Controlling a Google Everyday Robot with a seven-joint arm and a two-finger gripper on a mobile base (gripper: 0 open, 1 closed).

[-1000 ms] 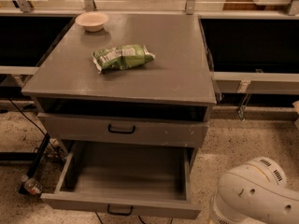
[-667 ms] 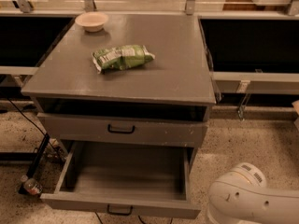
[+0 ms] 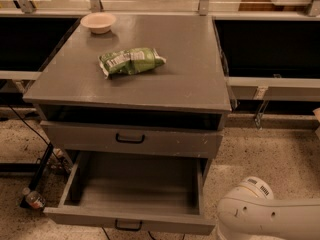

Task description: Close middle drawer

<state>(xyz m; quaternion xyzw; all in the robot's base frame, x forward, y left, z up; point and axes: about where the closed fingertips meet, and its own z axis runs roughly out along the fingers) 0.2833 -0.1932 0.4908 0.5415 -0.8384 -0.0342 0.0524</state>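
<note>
The middle drawer (image 3: 165,223) is the grey one pulled far out at the bottom of the grey cabinet. Its long box is empty inside, and its low front panel carries a small black handle (image 3: 128,226). Above it, a drawer with a taller, white-chipped front (image 3: 175,143) and a bigger handle sits pushed in. A dark gap lies under the cabinet top. Only a white arm segment (image 3: 270,215) shows at the lower right, beside the open drawer's right front corner. The gripper itself is out of view.
A green chip bag (image 3: 131,60) and a small white bowl (image 3: 98,22) lie on the cabinet top. A plastic bottle (image 3: 34,199) and cables lie on the speckled floor to the left. Grey counters with dark openings flank the cabinet on both sides.
The white arm segment at the lower right has shifted slightly and sits a little lower in view. The drawers and the things on the cabinet top have not moved.
</note>
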